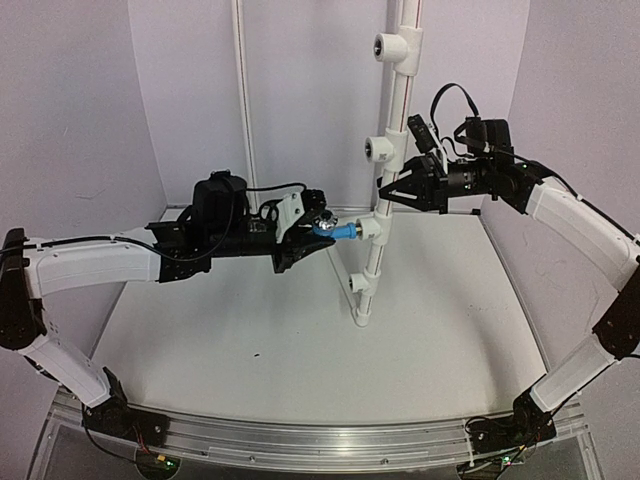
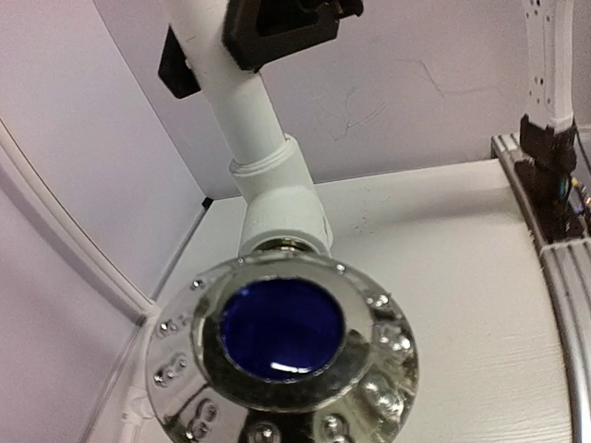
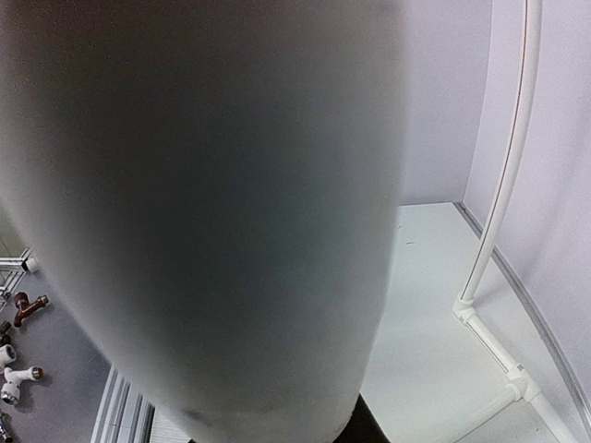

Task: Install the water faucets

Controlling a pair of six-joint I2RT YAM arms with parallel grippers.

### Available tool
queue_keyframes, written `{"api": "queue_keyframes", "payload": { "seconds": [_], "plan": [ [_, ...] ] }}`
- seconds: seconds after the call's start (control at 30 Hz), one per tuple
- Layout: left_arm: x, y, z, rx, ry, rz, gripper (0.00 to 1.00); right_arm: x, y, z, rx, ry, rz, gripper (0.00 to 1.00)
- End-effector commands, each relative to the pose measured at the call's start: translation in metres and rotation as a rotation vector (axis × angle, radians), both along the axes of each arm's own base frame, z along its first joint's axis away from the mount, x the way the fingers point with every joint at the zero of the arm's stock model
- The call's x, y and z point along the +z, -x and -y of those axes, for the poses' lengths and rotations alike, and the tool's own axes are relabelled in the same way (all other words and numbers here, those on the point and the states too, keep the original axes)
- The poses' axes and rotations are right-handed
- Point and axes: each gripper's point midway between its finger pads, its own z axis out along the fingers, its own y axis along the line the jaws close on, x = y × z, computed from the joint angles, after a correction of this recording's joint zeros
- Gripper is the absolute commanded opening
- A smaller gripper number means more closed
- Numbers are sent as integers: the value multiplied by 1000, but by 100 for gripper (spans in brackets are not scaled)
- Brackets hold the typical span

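The blue faucet [image 1: 338, 231] lies level, its silvery end at a side port of a tee fitting [image 1: 370, 228] on the upright white pipe [image 1: 398, 100]. My left gripper [image 1: 318, 228] is shut on the faucet's knob end. In the left wrist view the chrome round knob with blue centre [image 2: 282, 328] fills the lower frame, set against the tee [image 2: 282, 208]; my own fingers are hidden. My right gripper [image 1: 392, 190] is shut on the pipe above that tee; its black fingers [image 2: 277, 28] show at the top. The pipe [image 3: 203, 212] fills the right wrist view, blurred.
More tees sit on the pipe, above [image 1: 381, 150], at the top [image 1: 398, 45] and below [image 1: 362, 285]. A thin white tube [image 1: 243, 100] runs up the back wall. Loose fittings [image 3: 14, 369] lie beyond the table edge. A white pipe frame [image 3: 503, 185] stands by the wall.
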Motion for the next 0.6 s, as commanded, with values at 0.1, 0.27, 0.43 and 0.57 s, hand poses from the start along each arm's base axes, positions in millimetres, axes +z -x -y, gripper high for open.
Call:
{"api": "queue_keyframes", "payload": {
  "seconds": [0.1,0.27,0.43,0.57],
  "plan": [
    [-27,15,11,-59,-193,353,0,-6,33,-12,79,19,-200,0],
    [-29,11,12,-35,-238,617,0,-6,32,-12,78,21,-202,0],
    [-35,5,10,-11,-306,891,0,-8,32,-13,78,23,-204,0],
    [-42,-2,8,20,-358,1072,4,-8,31,-13,77,23,-204,0]
  ]
}}
